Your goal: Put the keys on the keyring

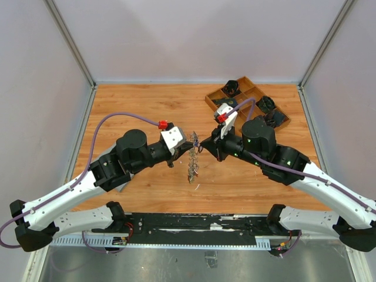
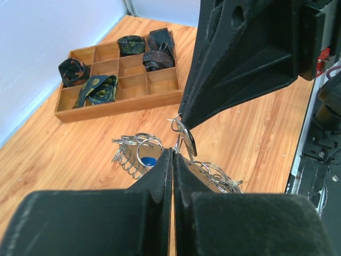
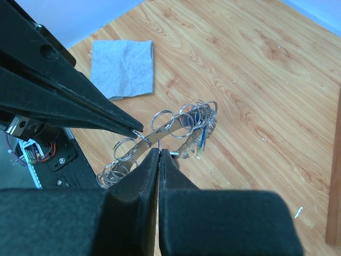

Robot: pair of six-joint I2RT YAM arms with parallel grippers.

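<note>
You have one tan strip with small silver metal rings on it here, and it is the only one. It is packed with little wire loops, too many and too close together to count. It looks like a spiky wreath. One blue tag (image 2: 150, 160) peeks out among the loops.

The strip is in the middle of the brown wooden bench (image 1: 135, 106), held up between your two arms. From above you see it edge-on, hanging down from where the two tips meet.

Your left end effector (image 1: 191, 142) is squeezed fully closed, pinching the metal at the top of the strip. Your right end effector (image 1: 203, 144) is squeezed closed too, nipping the same bundle right beside it.

There is one wooden tray (image 1: 212, 103) with little boxes at the far right of the bench, and one grey square cloth (image 3: 122, 66) lying flat near the left arm.
</note>
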